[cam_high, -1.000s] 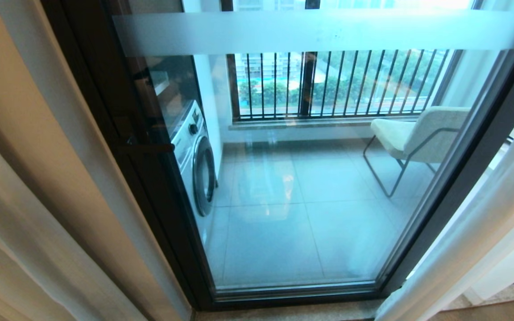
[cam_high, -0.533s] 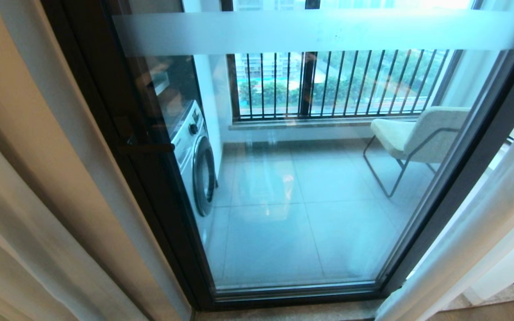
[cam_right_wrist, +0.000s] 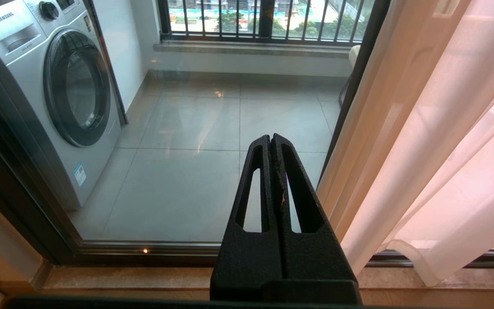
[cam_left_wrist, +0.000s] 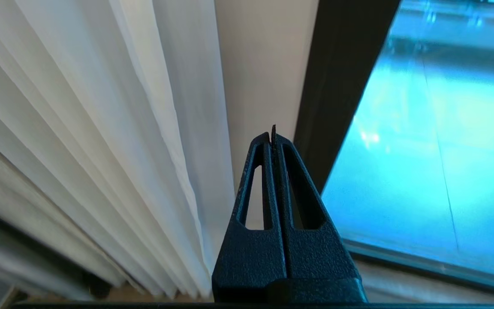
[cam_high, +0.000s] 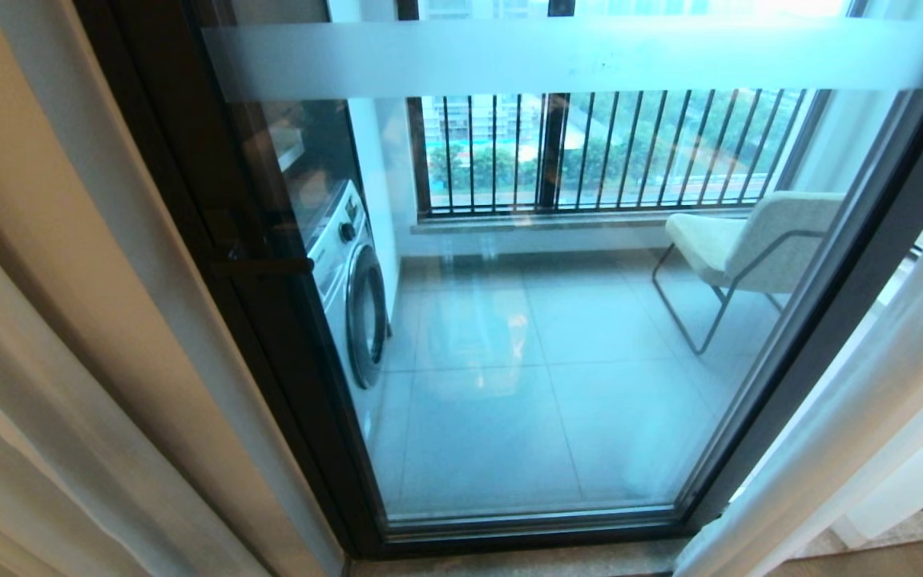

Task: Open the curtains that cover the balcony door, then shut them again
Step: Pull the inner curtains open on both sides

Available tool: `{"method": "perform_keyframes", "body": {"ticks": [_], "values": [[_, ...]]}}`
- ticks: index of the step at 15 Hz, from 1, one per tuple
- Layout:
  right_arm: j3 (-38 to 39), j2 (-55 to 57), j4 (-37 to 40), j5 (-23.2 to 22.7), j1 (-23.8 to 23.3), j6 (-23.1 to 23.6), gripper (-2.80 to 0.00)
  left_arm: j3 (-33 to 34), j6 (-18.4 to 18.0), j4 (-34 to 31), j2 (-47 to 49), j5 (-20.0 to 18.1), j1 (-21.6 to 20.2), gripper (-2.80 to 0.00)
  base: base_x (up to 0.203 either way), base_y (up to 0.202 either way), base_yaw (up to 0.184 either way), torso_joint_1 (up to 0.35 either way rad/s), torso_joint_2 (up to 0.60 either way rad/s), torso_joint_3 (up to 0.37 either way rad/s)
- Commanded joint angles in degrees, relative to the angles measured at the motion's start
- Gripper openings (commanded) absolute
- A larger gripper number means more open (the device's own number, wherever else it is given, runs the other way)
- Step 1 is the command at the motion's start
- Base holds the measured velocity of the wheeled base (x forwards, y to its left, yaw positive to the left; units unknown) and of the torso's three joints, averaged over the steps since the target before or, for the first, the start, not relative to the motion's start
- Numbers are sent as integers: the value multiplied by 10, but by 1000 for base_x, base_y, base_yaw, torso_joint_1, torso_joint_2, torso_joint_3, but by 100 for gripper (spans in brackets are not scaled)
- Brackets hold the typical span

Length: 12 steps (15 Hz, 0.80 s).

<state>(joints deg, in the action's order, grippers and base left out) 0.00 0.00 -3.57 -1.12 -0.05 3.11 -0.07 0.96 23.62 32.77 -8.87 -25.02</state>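
1. The balcony door (cam_high: 558, 320), a tall glass sliding panel in a dark brown-black metal frame with a frosted horizontal band near its top, stands uncovered across the middle of the head view.
2. The curtains, floor-length sheer white panels in soft vertical folds, are gathered to both sides of the door: one bunch to its left (cam_left_wrist: 114, 141), one to its right (cam_right_wrist: 435, 163).
3. The right bunch's hemmed bottom edge hangs just above the stone sill (cam_right_wrist: 144, 277) that runs along the foot of the door.
4. A flat tan strip of wall stands left of the door frame, beside the left sheer bunch.
5. Left gripper (cam_left_wrist: 272, 135): black fingers pressed together with nothing between them, tips pointing at the pale strip between the left bunch and the door frame; the folds lie just beside it.
6. Right gripper (cam_right_wrist: 271, 138): fingers pressed together, empty, facing the door glass low down, with the right bunch just beside it.
7. Behind the door glass: a silver front-loading washing machine (cam_right_wrist: 54, 94) at the left, a pale chair on a thin metal frame (cam_high: 742, 240) at the right, and a black-barred railing window (cam_high: 614, 152) at the back.
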Motion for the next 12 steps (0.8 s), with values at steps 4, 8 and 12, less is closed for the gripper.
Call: {"method": "perform_keyframes", "body": {"ticks": [4, 8, 12], "values": [[0, 1, 0, 0, 0, 1, -280, 0, -1, -38, -16, 7, 74, -280, 0, 0, 0, 0, 0, 0], [0, 1, 0, 0, 0, 1, -280, 1, -1, -69, -56, 57, 174, -280, 0, 0, 0, 0, 0, 0], [0, 1, 0, 0, 0, 1, -280, 1, 5, -198, -156, 96, 215, -280, 0, 0, 0, 0, 0, 0]]}}
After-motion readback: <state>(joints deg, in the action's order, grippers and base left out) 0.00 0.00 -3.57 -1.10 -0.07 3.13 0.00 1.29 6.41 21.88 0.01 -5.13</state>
